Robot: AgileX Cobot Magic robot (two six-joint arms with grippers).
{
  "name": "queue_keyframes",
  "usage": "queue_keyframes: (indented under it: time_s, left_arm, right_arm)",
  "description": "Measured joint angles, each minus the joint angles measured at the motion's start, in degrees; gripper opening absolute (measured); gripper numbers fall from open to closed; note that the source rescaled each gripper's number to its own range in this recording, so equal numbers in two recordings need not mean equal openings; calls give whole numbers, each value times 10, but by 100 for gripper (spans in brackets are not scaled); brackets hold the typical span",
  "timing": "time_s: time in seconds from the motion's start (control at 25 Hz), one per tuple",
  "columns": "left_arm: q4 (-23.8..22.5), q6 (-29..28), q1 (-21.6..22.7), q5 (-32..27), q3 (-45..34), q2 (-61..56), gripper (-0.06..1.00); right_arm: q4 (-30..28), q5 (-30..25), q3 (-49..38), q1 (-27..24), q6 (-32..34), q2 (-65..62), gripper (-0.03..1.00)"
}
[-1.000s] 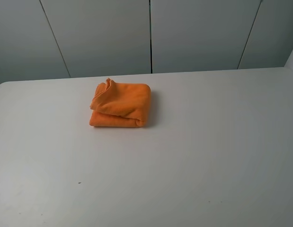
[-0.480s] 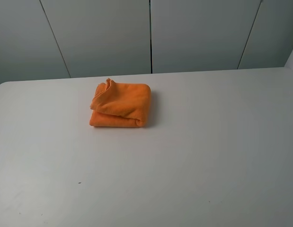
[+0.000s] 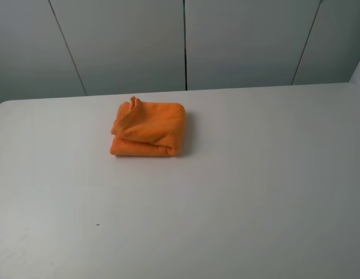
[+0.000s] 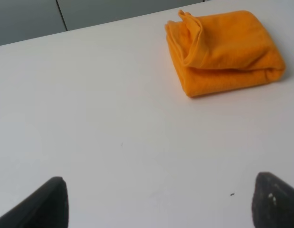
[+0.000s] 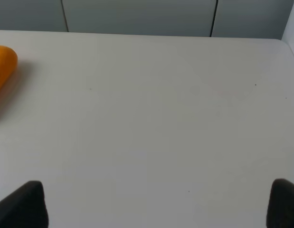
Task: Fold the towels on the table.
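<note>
Exterior high view shows the towel (image 3: pixel 148 129) folded in a compact bundle on the table (image 3: pixel 238 192). Left gripper (image 4: pixel 158 202) and right gripper (image 5: pixel 158 204) gape wide, well apart from it. Folding looks done; retreat seems next.

Towel (image 3: pixel 148 129) — soft, fuzzy cloth; table (image 3: pixel 238 192) — smooth, matt.

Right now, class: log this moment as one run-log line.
towel: folded, on table | left gripper: open, clear | right gripper: open, clear
</note>
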State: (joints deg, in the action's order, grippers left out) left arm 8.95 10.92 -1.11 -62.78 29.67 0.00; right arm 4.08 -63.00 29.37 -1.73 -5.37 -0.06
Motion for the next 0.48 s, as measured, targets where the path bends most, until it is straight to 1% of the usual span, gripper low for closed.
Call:
queue_keyframes:
  time_s: [0.48]
  left_arm:
    - [0, 0, 0, 0, 0, 0, 98]
  right_arm:
    - [0, 1, 0, 0, 0, 0, 100]
